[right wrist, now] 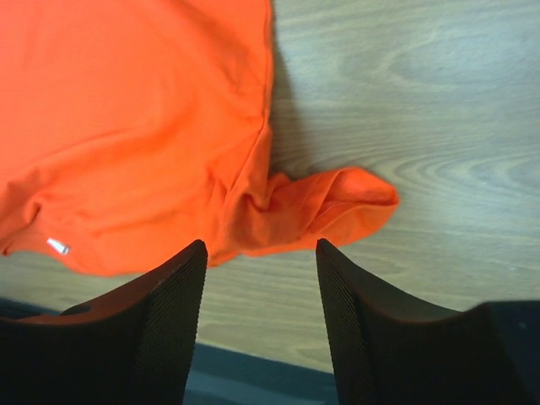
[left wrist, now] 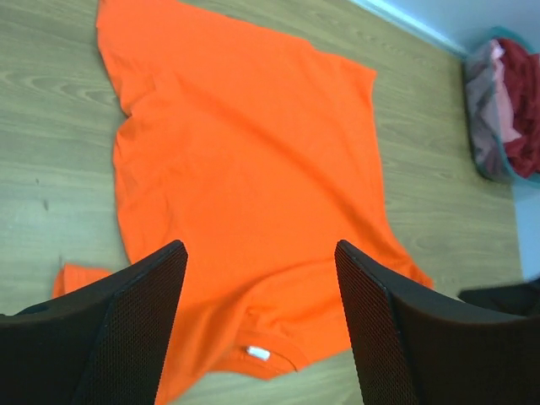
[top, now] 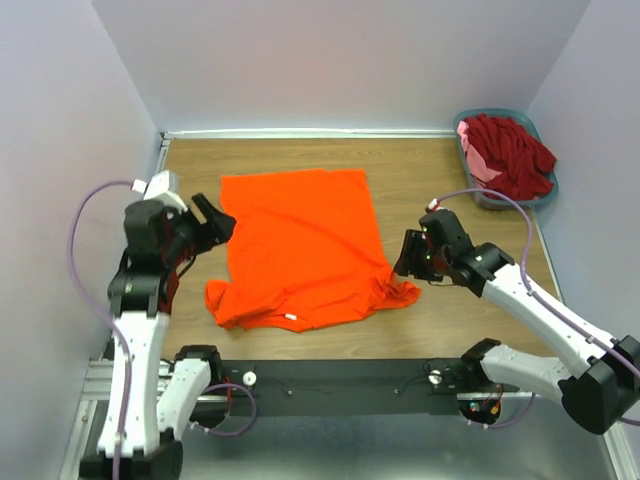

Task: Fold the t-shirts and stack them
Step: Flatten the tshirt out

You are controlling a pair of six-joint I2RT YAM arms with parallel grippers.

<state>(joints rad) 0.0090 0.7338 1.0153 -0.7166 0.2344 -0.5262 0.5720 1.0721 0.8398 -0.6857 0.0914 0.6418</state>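
- The orange t-shirt (top: 300, 245) lies spread at the centre of the table (top: 460, 325), unfolded (its 4 o'clock sleeve is bunched).
- The dark red and pink t-shirts (top: 510, 155) sit heaped in the basket (top: 478, 196) at 2 o'clock.
- The left gripper (left wrist: 260, 246) at 9 o'clock and the right gripper (right wrist: 261, 245) at 4 are both spread and empty.
- Nothing is folded or stacked yet.

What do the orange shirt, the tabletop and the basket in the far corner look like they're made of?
Orange t-shirt: soft matte knit fabric, perhaps cotton; it wrinkles and one sleeve bunches up. Tabletop: wood or wood-look laminate, going by the grain lines; I cannot tell which. Basket: probably plastic, judging by its smooth, rigid teal-grey rim.
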